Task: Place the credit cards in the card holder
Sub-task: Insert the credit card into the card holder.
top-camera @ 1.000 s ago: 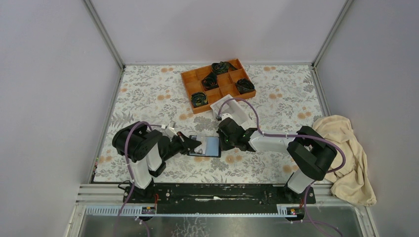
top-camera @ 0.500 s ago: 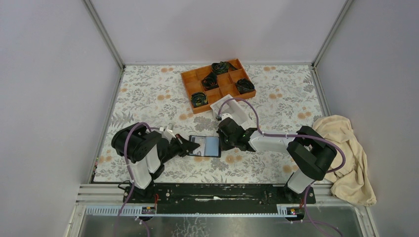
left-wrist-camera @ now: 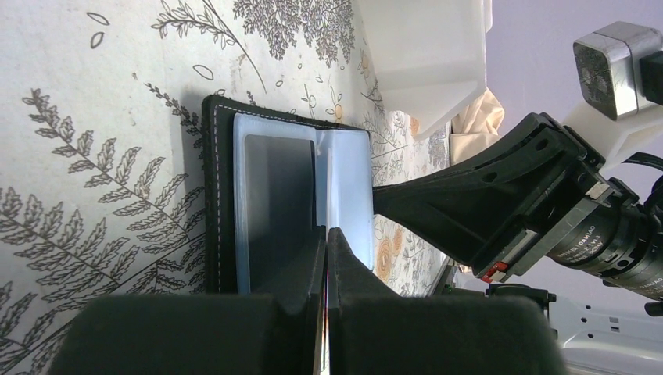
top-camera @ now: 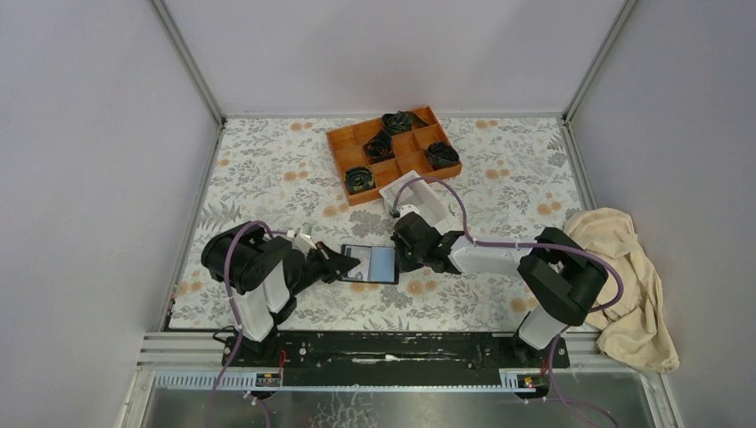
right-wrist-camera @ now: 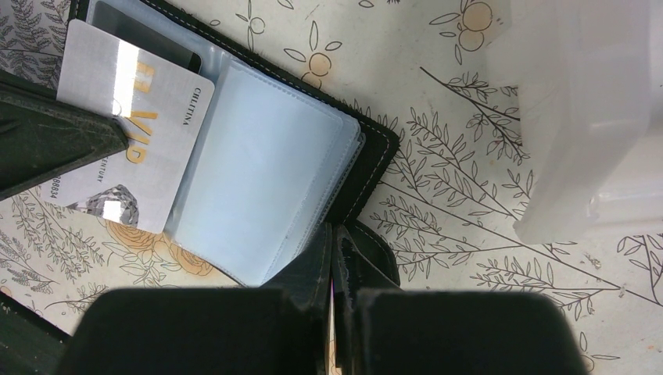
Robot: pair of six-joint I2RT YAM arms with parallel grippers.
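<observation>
The black card holder (top-camera: 379,264) lies open on the floral mat, its bluish-grey pockets up; it also shows in the left wrist view (left-wrist-camera: 281,187) and the right wrist view (right-wrist-camera: 266,180). My left gripper (top-camera: 346,265) is shut on a pale grey-white credit card (right-wrist-camera: 148,148) and holds it flat over the holder's left half, its far end at a pocket. In the left wrist view the left gripper (left-wrist-camera: 327,234) shows the card edge-on. My right gripper (top-camera: 400,259) is shut on the holder's right edge, by the black flap, as the right wrist view (right-wrist-camera: 332,234) shows.
A white open-top box (top-camera: 419,201) stands just behind the right gripper and shows in the right wrist view (right-wrist-camera: 586,117). An orange compartment tray (top-camera: 336,153) with dark rolled items sits at the back. A beige cloth (top-camera: 624,276) lies at the right edge.
My left gripper has drawn back slightly to the left with the card. The right gripper and the card holder have stayed put.
</observation>
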